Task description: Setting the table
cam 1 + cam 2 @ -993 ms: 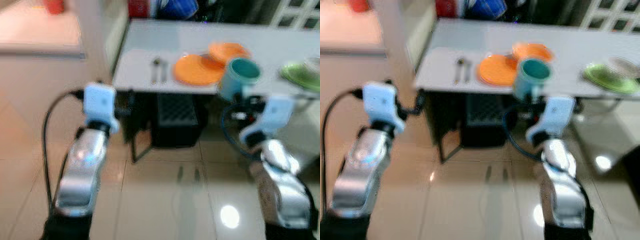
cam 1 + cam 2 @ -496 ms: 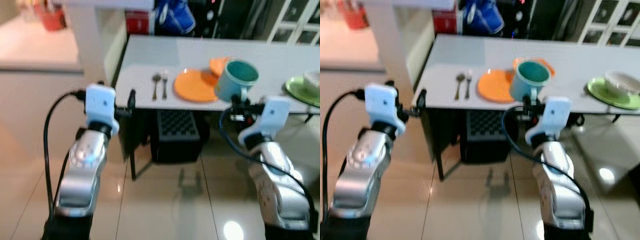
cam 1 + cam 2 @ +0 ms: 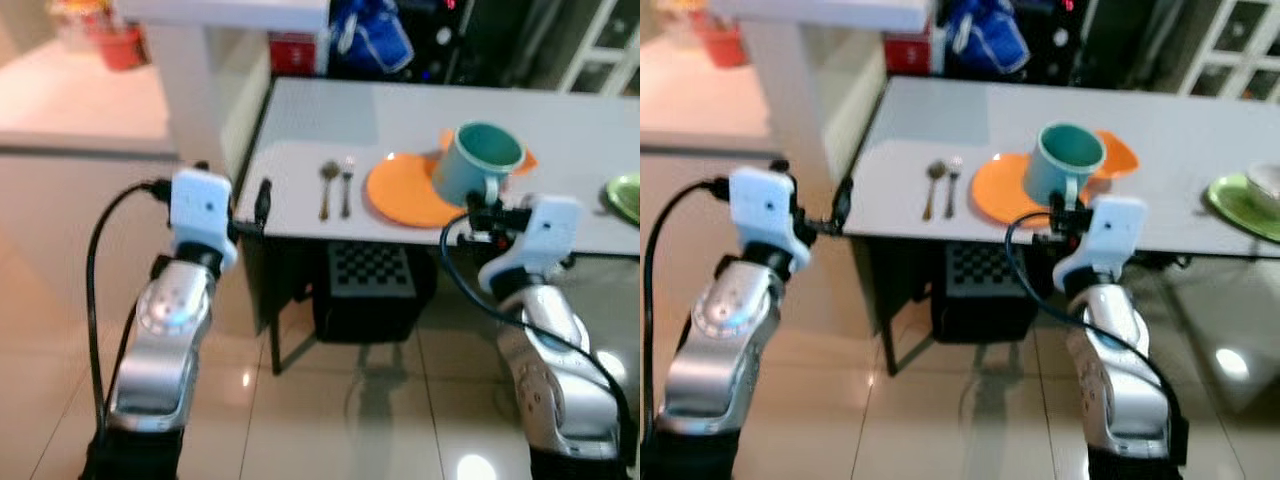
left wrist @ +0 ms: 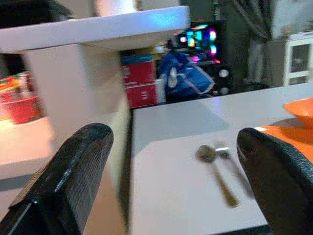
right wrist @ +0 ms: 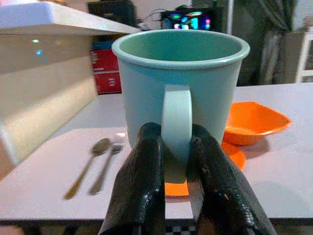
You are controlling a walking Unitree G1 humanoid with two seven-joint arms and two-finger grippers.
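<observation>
item 1, teal mug (image 5: 182, 85): upright, mouth up, inside looks bare as far as the rim lets one see. held off the white table (image 3: 330, 120) by its handle, which is pinched between the two black fingers (image 5: 142, 186) of the right gripper (image 5: 176, 161). it hangs at the table's near edge, in front of the orange plate (image 3: 405, 195), with the plate and bowl seen behind it.

item 2, orange plate: flat on the table near that same front edge, nothing lying on the part that shows.

item 3, orange bowl (image 5: 254, 120): on the table just behind the plate, at the plate's far right rim; whether it touches or overlaps the plate cannot be told. contents not visible from this low angle.

item 4, spoon (image 3: 327, 187) and fork (image 3: 346, 185): side by side on the table, just to the left of the plate, handles pointing to the front edge.

item 5, green plate (image 3: 1245, 200): further right along the table, well apart from the orange plate, with a pale bowl (image 3: 1268, 182) on it, cut off by the picture edge.

item 6, left gripper (image 4: 171, 181): fingers spread wide and holding nothing, held before the table's left front corner, a little above the tabletop.

item 7, dark crate (image 3: 372, 290): under the table, below the plate.
</observation>
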